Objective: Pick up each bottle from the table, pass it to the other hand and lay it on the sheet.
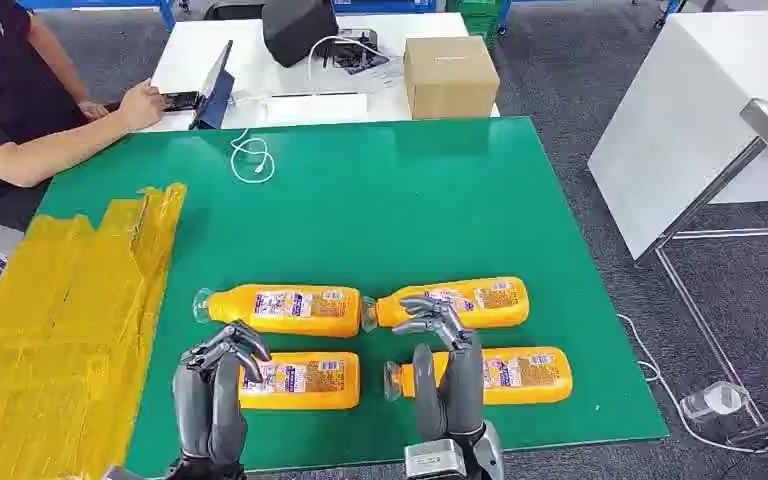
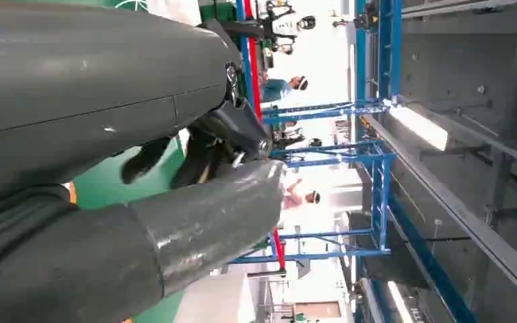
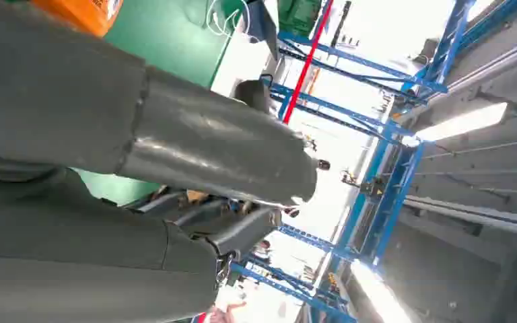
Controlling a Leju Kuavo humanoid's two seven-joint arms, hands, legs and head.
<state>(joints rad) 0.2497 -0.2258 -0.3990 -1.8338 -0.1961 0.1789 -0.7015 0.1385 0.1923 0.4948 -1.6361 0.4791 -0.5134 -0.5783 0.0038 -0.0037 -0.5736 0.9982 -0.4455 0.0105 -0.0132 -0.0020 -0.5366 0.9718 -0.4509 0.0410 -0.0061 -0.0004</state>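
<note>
Four orange bottles lie on their sides in two rows on the green table (image 1: pixel 410 190), caps pointing left. The far-left bottle (image 1: pixel 282 309) and far-right bottle (image 1: pixel 460 302) lie nearly end to end; the near-left bottle (image 1: pixel 305 380) and near-right bottle (image 1: pixel 505 375) lie just in front of them. Each looks full of orange liquid behind a printed label. The yellow sheet (image 1: pixel 60 320) covers the table's left side, with no bottle on it.

The left hand (image 1: pixel 215 385) is raised over the near-left bottle's cap end, fingers curled loosely, holding nothing. The right hand (image 1: pixel 445 365) stands between the two right bottles, fingers apart and bent forward; whether they touch the far-right bottle is unclear. A closed cardboard box (image 1: pixel 450 75) sits on the white desk (image 1: pixel 260 70) beyond, where a person's hand (image 1: pixel 140 105) rests.
</note>
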